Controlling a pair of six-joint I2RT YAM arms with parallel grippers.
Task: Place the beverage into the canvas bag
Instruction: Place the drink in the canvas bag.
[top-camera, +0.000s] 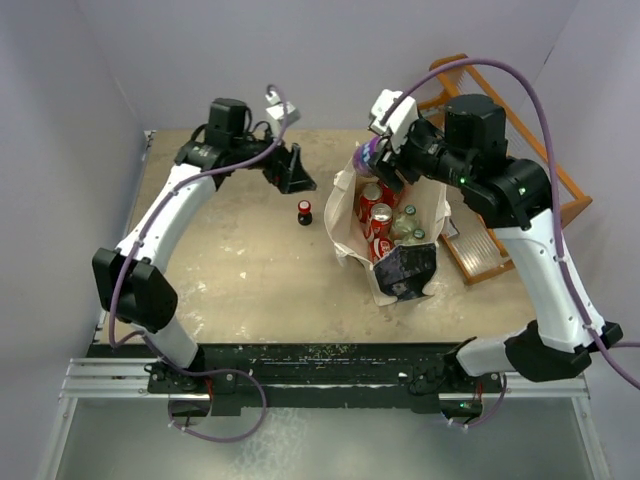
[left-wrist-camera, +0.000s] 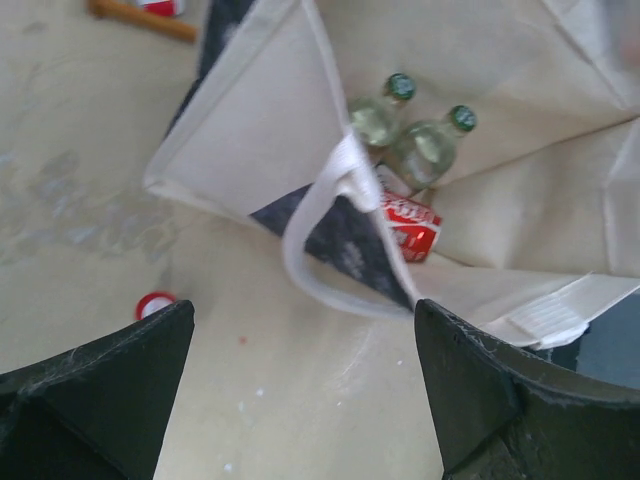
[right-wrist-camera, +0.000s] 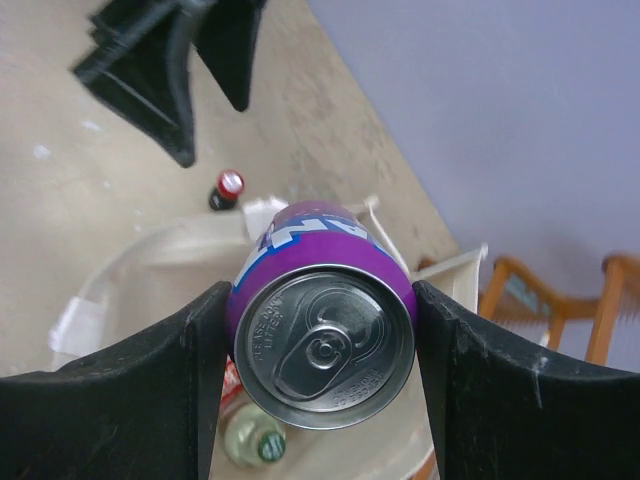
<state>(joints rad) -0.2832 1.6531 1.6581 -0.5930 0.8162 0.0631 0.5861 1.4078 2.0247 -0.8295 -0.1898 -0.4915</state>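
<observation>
The right claw (right-wrist-camera: 322, 300) is closed on a purple can (right-wrist-camera: 325, 345), one finger against each side and the pull-tab end facing the wrist camera. The can's white lettering is cut off and cannot be read. Seen from above, the can hangs at the far end of the mouth of the canvas bag (top-camera: 342, 215), which stands open on the counter (top-camera: 250, 280). The arm hides that stretch of rim, so contact cannot be judged.

Inside the bag are red cans (top-camera: 378, 215) and green-capped clear bottles (left-wrist-camera: 400, 88), their lower parts hidden by the cloth walls. A loop handle (left-wrist-camera: 320, 230) droops over the near wall.

The left claw (top-camera: 291, 170) is spread wide and holds nothing, above the counter left of the bag.

A small dark bottle (top-camera: 304, 212) with a red cap stands between that claw and the bag, apart from both.

The orange wooden rack (top-camera: 500, 190) is largely covered by the right arm.
</observation>
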